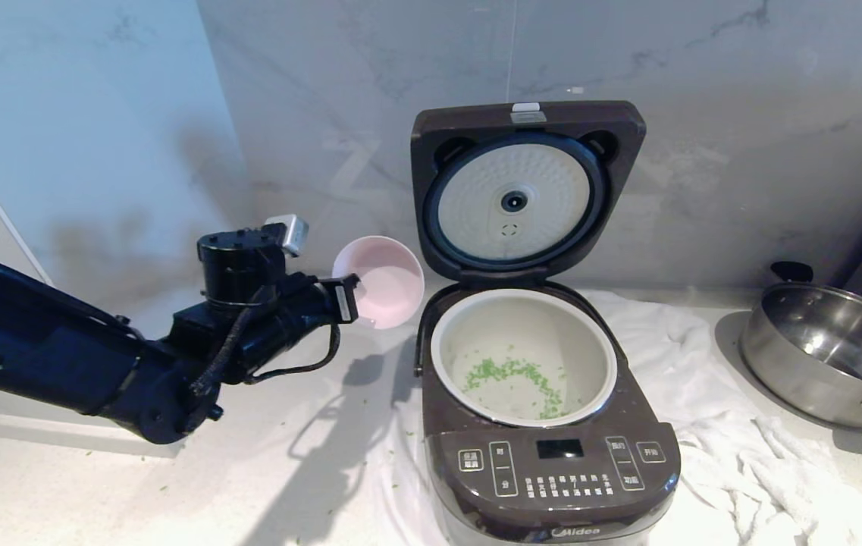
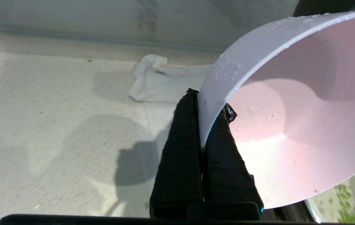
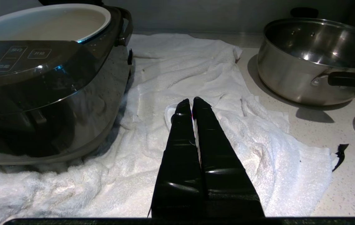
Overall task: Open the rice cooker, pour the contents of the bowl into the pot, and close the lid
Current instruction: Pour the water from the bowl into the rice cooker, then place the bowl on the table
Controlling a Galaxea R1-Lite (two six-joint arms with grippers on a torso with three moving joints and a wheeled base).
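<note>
Left claw (image 1: 351, 297) clamped on emptied bowl (image 1: 385, 280) rim; contents (image 1: 514, 375) in pot (image 1: 523, 356); lid (image 1: 525, 189) open, closing outstanding; right claw (image 3: 189, 104) together, idle.

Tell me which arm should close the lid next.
Probably the right. The left gripper is shut on the emptied bowl, left of the rice cooker. The right gripper is shut, empty, over the towel beside the cooker. The lid stands open.

I read the brand "Midea" on the lower front edge of the dark brown-grey rounded-rectangular rice cooker (image 1: 552, 485). Its white-labelled control buttons carry Chinese characters too small for me to read.
</note>
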